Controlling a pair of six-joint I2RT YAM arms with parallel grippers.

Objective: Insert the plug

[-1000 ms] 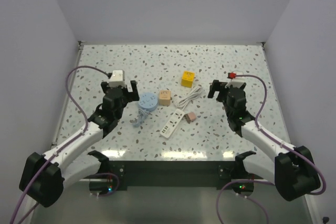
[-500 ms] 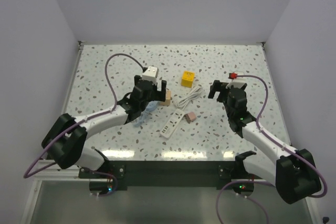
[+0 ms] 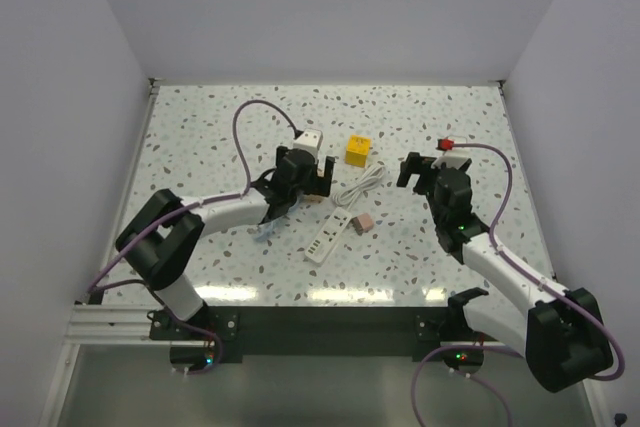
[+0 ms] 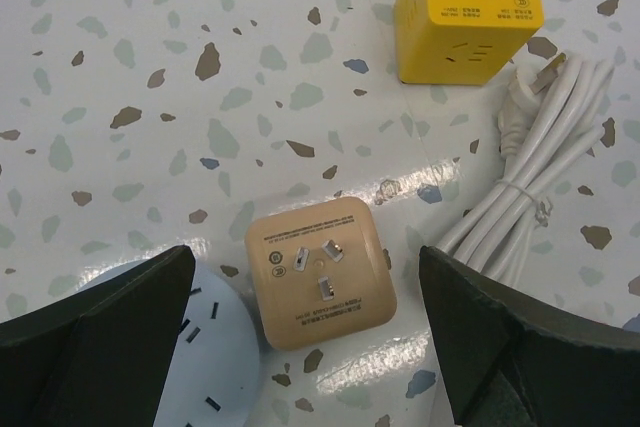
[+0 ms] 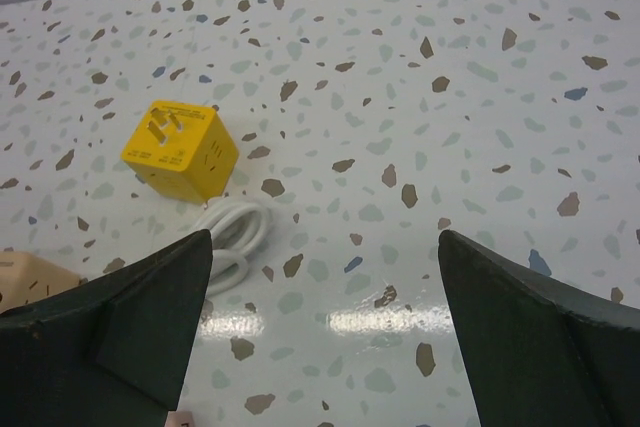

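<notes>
On the left half of the speckled terrazzo table, a pale blue round disc lies just left of a peach plastic adapter cube. The left gripper hovers over that cube with its jaws spread wide and nothing between them. To the right and nearer, a white power strip lies at a slant. The small dusty-pink block rests on the table just right of the strip's far end, and the strip's coiled white cord runs away toward a yellow plastic adapter cube. Farther right, the right gripper hangs above bare tabletop, also fully spread and empty.

The task seems to be at the reaching step, since the peach cube is not yet held. The next move calls for a gripper to come down over the peach cube and pinch its sides squarely.
</notes>
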